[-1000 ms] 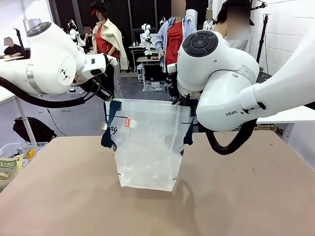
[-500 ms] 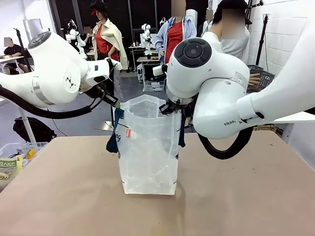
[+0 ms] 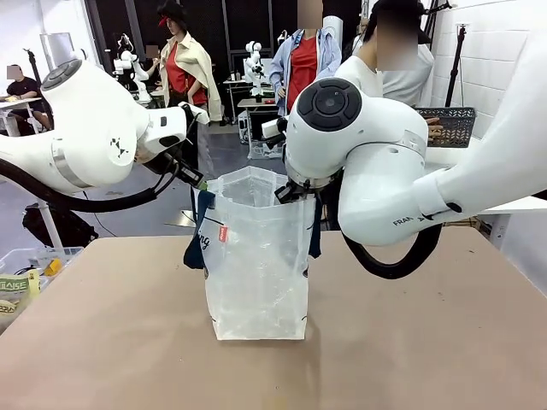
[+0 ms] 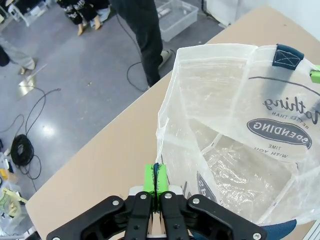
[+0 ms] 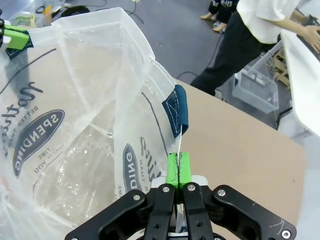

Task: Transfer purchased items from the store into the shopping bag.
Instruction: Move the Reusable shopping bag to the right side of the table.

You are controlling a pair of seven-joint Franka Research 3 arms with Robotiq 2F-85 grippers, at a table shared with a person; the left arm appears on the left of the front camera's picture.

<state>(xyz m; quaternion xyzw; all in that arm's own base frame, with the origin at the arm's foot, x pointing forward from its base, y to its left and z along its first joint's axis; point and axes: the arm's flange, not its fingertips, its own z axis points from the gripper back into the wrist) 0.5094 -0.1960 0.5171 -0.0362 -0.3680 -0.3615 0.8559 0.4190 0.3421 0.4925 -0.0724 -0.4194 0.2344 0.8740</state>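
Observation:
The shopping bag stands upright mid-table, a frosted translucent tote with navy straps, navy lettering and a small red tag, its mouth held open. My left gripper is shut on the bag's left rim; in the left wrist view its green pads pinch the rim above the bag's hollow inside. My right gripper is shut on the right rim; the right wrist view shows its pads clamped on the plastic just below a navy strap end. No purchased items are visible in the bag.
A person stands at the far right holding a dark lattice basket. A clear bin with packets sits off the table's left edge. Brown tabletop lies bare around the bag.
Both grippers moved inward and down, turning the bag from stretched flat and lifted to standing with its mouth open. The person brought the basket closer at the right.

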